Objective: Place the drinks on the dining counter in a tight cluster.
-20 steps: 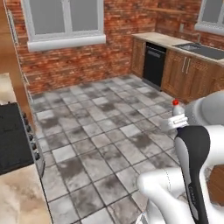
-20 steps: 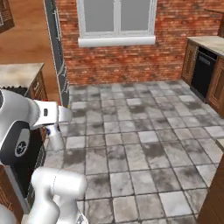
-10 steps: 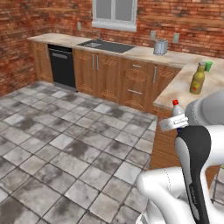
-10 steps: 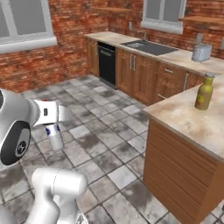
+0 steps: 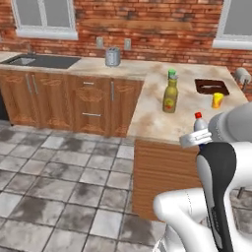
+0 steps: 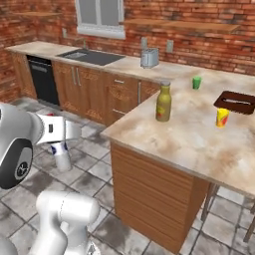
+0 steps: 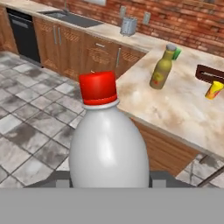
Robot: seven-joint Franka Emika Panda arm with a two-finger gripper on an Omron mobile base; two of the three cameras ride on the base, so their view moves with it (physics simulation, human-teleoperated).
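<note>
We see the gripper [image 7: 109, 186] closed on the small red-capped bottle [image 7: 108, 140], held upright in the air over the tiled floor [image 5: 59, 197], just short of the near edge of the dining counter [image 6: 199, 139]. In the left base view the red cap [image 5: 198, 116] pokes up beside the arm [image 5: 216, 177]; in the right base view the bottle's blue label [image 6: 60, 148] shows below the hand. The olive-yellow bottle [image 5: 170, 96] stands upright on the counter top, well apart from the held one. Behind it we note a green cup [image 6: 197, 82]; further right, a small yellow cup [image 6: 222, 117] and a dark tray [image 6: 235, 101]. On the far counter — a metal toaster [image 6: 149, 58] and a sink [image 6: 94, 57].
</note>
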